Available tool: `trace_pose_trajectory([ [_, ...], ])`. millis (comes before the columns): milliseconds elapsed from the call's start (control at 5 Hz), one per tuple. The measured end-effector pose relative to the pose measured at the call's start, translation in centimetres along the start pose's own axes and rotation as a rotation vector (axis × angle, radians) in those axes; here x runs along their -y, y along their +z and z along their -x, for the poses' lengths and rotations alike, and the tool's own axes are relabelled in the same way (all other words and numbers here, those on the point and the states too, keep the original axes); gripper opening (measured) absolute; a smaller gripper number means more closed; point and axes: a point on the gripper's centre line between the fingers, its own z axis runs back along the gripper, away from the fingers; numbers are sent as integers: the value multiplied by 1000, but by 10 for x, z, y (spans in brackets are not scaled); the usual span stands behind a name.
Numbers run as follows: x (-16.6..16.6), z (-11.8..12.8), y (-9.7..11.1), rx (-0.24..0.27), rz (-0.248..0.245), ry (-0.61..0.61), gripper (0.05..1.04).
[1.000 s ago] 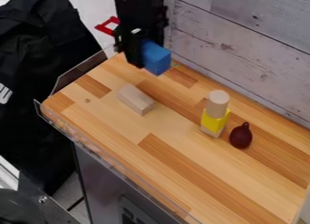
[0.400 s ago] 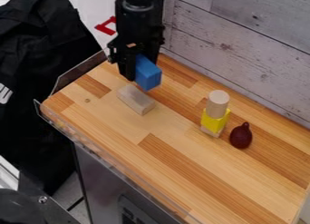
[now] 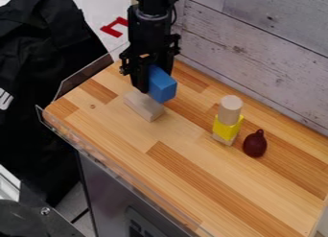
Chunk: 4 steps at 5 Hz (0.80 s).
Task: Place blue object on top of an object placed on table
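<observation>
The black gripper point(image 3: 150, 82) hangs over the upper left part of the wooden table point(image 3: 186, 169), shut on a blue block point(image 3: 162, 85). Directly below and slightly to the left lies a pale wooden block point(image 3: 145, 106), its upper end partly hidden behind the gripper. Whether the blue block touches the wooden one cannot be told from this angle.
To the right stands a stack of a yellow block point(image 3: 227, 128) with a pale cylinder point(image 3: 230, 109) on top. Beside it lies a dark red pear-shaped object point(image 3: 255, 144). A whitewashed plank wall point(image 3: 263, 53) borders the back, and a clear rail point(image 3: 83, 75) the left end.
The gripper has come down and toward the camera with the blue block, then shifted a little right; it now partly covers the wooden block. The other objects have stayed put.
</observation>
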Motion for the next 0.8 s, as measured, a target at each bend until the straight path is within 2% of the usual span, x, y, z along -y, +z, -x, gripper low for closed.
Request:
trace_pose_trajectory([
  [400, -5, -4, -12, -40, -7, 43, 585],
  [600, -9, -11, -14, -41, -12, 56, 585],
  [800, -13, -11, -27, -63, -49, 62, 585],
])
